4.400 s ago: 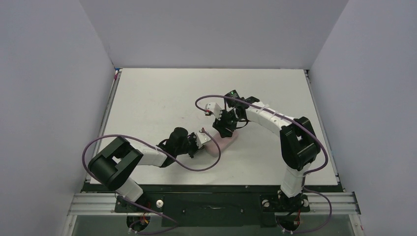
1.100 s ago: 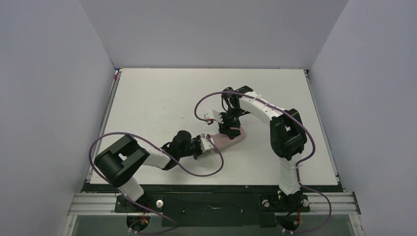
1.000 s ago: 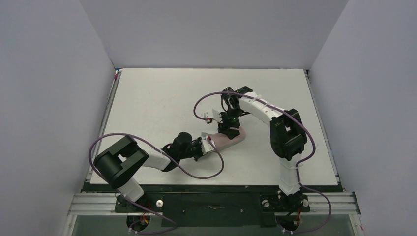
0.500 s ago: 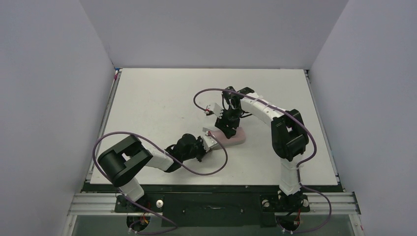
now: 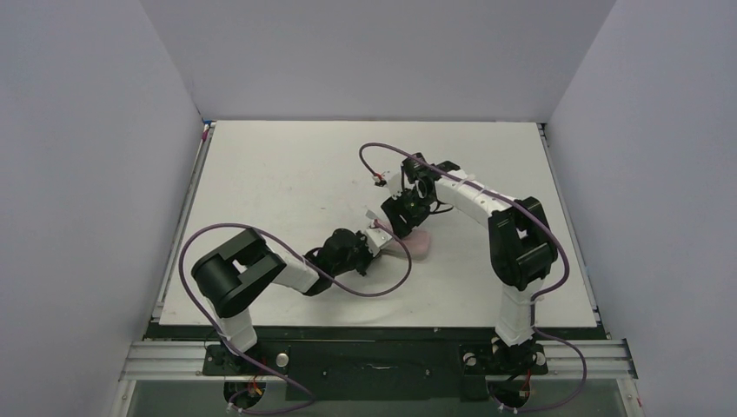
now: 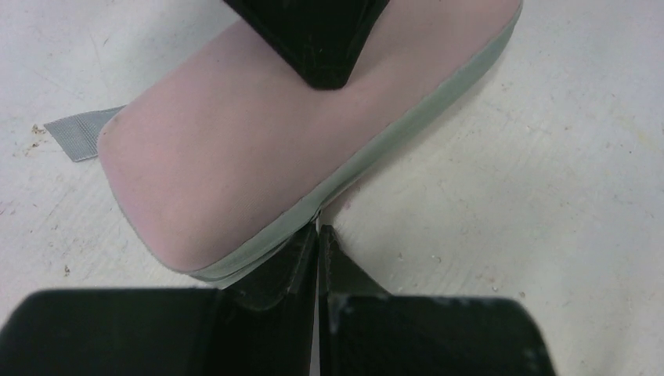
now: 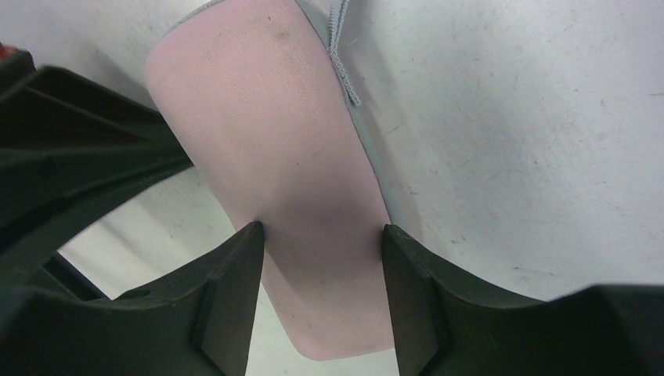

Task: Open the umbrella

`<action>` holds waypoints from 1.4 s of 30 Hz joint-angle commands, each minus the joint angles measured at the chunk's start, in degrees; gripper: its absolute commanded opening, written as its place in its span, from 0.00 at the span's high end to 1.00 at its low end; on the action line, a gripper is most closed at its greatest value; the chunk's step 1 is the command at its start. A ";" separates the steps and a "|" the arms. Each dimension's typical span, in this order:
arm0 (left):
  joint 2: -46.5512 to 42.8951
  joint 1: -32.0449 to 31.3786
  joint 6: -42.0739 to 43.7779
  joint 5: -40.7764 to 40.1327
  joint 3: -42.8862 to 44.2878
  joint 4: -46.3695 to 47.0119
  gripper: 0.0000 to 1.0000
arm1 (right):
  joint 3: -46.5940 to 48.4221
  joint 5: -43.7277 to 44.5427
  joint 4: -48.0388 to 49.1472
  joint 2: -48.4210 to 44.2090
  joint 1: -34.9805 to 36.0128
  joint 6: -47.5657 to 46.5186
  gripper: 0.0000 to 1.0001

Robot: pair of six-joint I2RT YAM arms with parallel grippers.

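case [image 6: 227,157]: pale pink | seam band [image 6: 391,141]: grey-green | tab [image 6: 78,133]: grey | table [image 5: 278,165]: white

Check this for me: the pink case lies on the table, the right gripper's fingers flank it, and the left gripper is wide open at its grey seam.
Wrong on the left gripper: it is shut tight at the grey seam of the pink case, as the left wrist view shows. The rest stands.
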 commanded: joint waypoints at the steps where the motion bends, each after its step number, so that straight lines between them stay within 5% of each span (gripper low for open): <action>1: 2.18 -1.25 -0.93 1.58 3.90 2.43 1.00 | -4.64 -2.72 6.88 1.84 1.39 9.91 0.63; 24: 5.28 -9.97 -2.45 2.04 6.14 -0.38 1.00 | -5.08 -0.41 16.82 4.51 0.14 28.32 0.70; 35: 0.27 0.64 -2.16 1.88 3.30 -6.40 1.00 | -11.34 -8.03 6.01 -2.38 -8.38 15.45 0.36; 42: 1.72 5.31 5.17 6.36 7.00 -7.84 1.00 | -16.33 -14.60 2.53 -5.37 -6.81 11.30 0.39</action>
